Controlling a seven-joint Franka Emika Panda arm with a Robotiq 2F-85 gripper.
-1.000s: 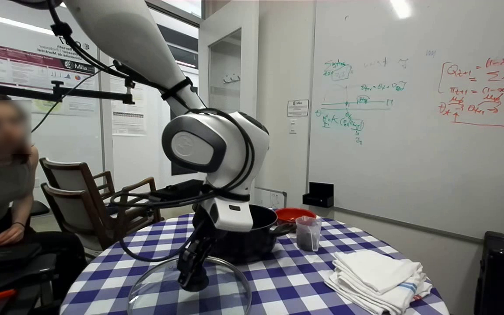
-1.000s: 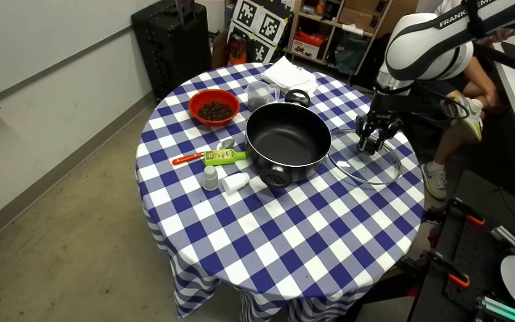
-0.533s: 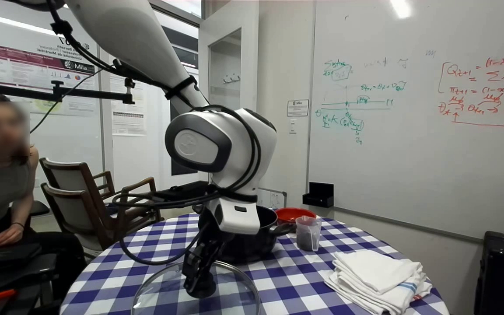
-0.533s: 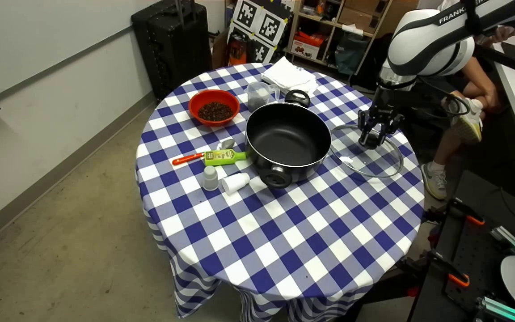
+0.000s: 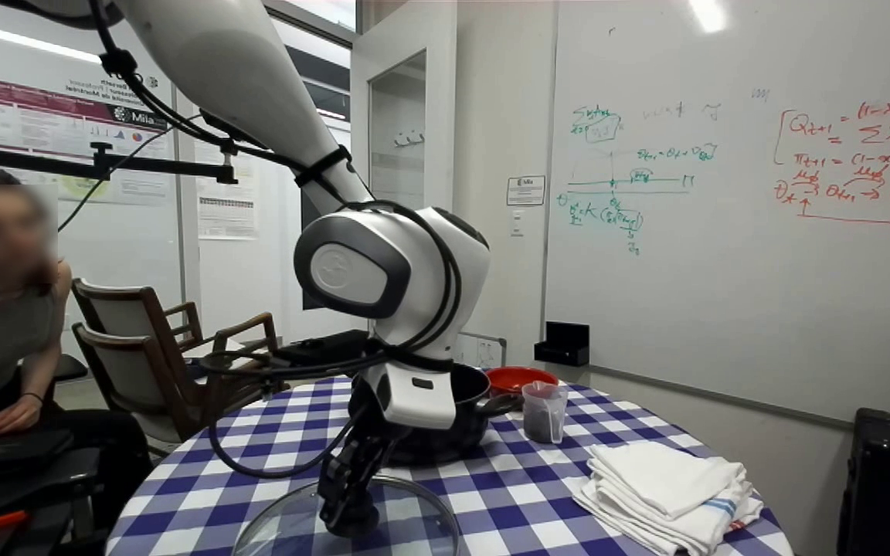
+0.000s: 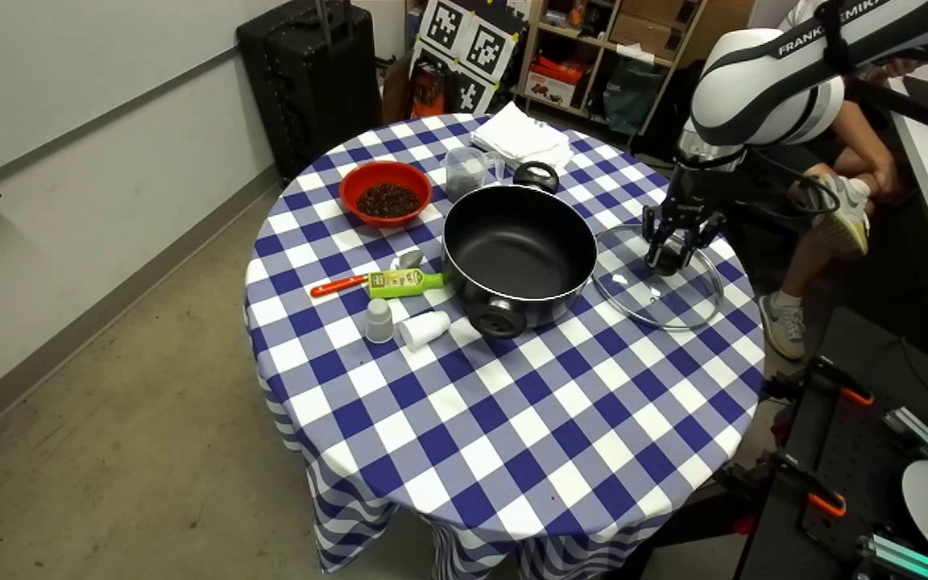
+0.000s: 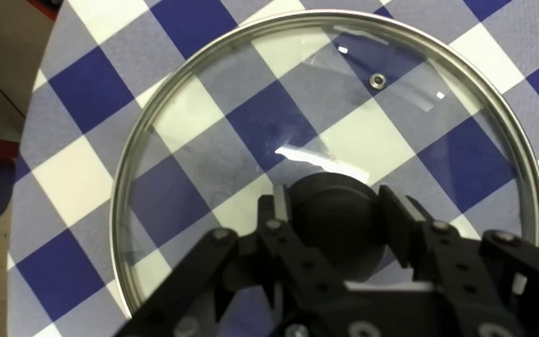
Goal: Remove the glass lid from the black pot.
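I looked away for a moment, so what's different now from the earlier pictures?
In an exterior view, the glass lid and the gripper holding its knob shifted slightly right in frame, then sank in both exterior views over the last half second. No grasp or release shows. The black pot, red bowl and white cloths stayed put.

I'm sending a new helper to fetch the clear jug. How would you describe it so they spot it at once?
On the round table with the checked cloth, find the wide black pot. Beside it, between the red bowl and the folded white towels, stands the clear jug. Unlike those neighbours, it is see-through and one-handled.
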